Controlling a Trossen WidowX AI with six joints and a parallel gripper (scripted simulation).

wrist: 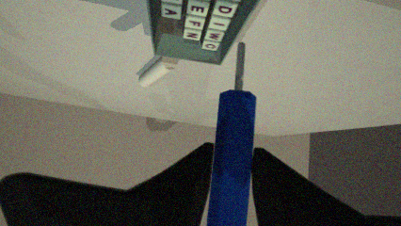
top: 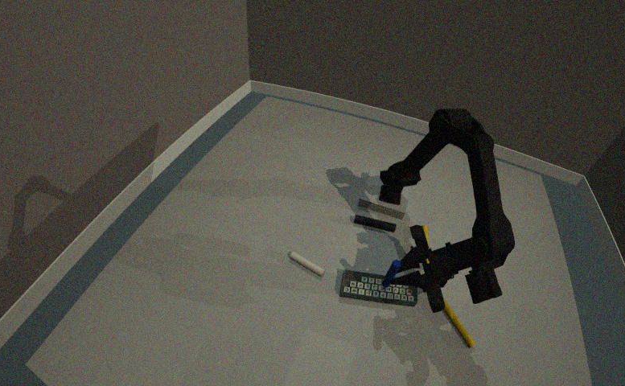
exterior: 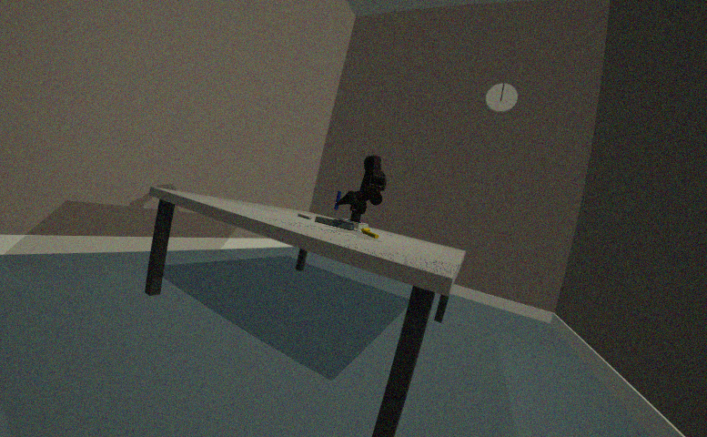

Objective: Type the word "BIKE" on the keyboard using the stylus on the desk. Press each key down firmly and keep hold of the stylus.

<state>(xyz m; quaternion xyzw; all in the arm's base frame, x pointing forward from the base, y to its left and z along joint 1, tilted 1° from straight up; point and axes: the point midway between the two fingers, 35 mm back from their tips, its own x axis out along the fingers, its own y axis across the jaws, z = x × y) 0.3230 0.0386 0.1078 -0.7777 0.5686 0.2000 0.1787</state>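
My gripper (top: 407,270) (exterior: 347,198) (wrist: 232,153) is shut on the blue stylus (top: 392,271) (exterior: 338,198) (wrist: 232,155). The stylus stands clear above the dark keyboard (top: 354,285) (exterior: 330,220) (wrist: 188,48) with pale lettered keys. In the wrist view the stylus's thin grey tip shows just past the keyboard's end, beside the key C, and touches no key. In the top view the stylus hangs over the keyboard's right half.
A yellow rod (top: 457,325) (exterior: 369,232) lies under the arm, right of the keyboard. A white cylinder (top: 306,263) (wrist: 153,74) lies left of the keyboard. Two dark bars (top: 375,223) (top: 380,208) lie behind it. The table (top: 219,239) (exterior: 400,257) has edges all round.
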